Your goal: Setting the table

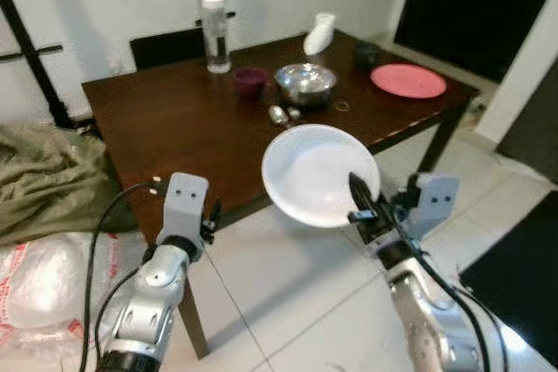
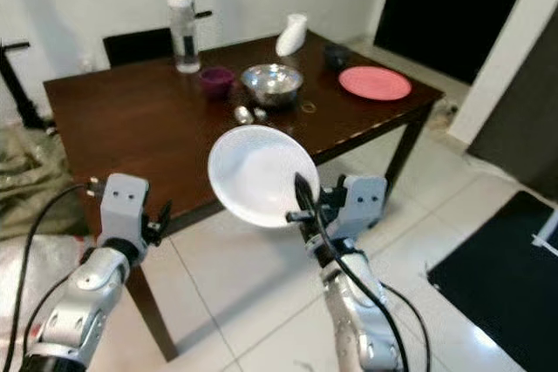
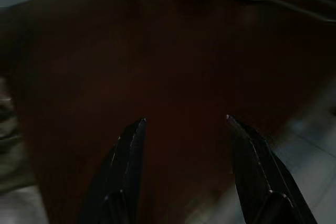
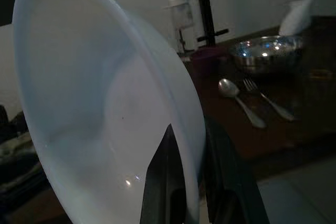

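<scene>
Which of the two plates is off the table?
The white plate, held tilted by its rim in the right gripper; the pink plate lies flat on the table's far right corner.

Two plates, white [image 1: 318, 172] and pink [image 1: 407, 81]; one steel bowl [image 1: 305, 83], spoon [image 4: 239, 98], fork [image 4: 268, 100], bottle [image 1: 215, 30]

The two head views look forward and down from above onto a dark wooden table [image 1: 174, 119] and the pale tiled floor [image 1: 288, 302] before it; the right eye view sits slightly to the side, so the same scene appears shifted leftward in it. Both share the table top, a pink plate [image 2: 375, 83] at the far corner and a metal bowl [image 1: 305, 83]. The left wrist view looks along the left gripper [image 3: 185, 121] from just above the table's surface, very dark and close. The right wrist view looks along the right gripper [image 4: 185, 135] past a white plate [image 4: 84, 108] toward a spoon [image 4: 239, 100] and the same metal bowl.
</scene>
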`<state>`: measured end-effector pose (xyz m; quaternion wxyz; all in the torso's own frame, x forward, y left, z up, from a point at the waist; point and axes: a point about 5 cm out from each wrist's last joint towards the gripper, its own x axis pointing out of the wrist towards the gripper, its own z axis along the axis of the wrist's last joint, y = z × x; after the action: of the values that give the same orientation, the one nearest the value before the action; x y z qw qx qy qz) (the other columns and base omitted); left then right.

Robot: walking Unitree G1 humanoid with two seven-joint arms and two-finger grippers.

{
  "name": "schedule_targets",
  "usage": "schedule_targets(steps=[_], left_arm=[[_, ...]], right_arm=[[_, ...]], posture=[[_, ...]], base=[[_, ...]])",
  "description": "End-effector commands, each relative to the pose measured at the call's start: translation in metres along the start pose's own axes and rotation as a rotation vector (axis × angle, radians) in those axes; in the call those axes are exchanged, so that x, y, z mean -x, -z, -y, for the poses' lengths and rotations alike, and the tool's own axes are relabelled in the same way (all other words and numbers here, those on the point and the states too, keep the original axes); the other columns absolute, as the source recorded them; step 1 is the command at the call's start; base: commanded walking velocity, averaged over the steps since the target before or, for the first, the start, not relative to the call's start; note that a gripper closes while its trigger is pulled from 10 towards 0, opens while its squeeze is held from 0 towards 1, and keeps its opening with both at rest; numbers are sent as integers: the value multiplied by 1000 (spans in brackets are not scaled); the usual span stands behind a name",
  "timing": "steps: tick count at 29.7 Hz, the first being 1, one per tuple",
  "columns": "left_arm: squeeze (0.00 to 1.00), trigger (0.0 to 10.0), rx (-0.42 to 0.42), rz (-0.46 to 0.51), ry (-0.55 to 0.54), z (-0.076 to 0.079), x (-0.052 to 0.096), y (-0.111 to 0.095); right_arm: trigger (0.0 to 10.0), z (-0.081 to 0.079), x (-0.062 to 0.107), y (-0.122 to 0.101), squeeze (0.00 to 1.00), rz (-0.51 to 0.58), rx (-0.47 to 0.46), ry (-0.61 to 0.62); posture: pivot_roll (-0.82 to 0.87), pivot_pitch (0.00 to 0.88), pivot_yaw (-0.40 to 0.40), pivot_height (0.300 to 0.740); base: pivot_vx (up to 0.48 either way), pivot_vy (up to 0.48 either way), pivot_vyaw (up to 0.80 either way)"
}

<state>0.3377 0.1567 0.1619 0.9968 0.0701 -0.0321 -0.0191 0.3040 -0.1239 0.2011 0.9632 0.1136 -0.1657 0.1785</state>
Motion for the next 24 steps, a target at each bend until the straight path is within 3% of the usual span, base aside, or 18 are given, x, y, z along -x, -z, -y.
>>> schedule_targets(steps=[1,11,18,24], left_arm=[[0,10000,0,-4,8,5,2,3],[0,10000,-5,16,13,9,4,1],[0,10000,-9,25,26,13,4,1],[0,10000,-15,6,52,17,3,2]], right_arm=[[10000,6,3,-2,0,2,-2,18],[10000,2,4,-3,0,0,-26,-16],[10000,-3,5,-3,0,-12,-77,-68],[10000,2,5,-4,0,-4,-86,-39]], posture=[[2,82,69,740],[1,73,67,740],[1,73,67,740],[1,72,71,740]], base=[[480,0,769],[480,0,764],[438,0,0],[0,0,0]])
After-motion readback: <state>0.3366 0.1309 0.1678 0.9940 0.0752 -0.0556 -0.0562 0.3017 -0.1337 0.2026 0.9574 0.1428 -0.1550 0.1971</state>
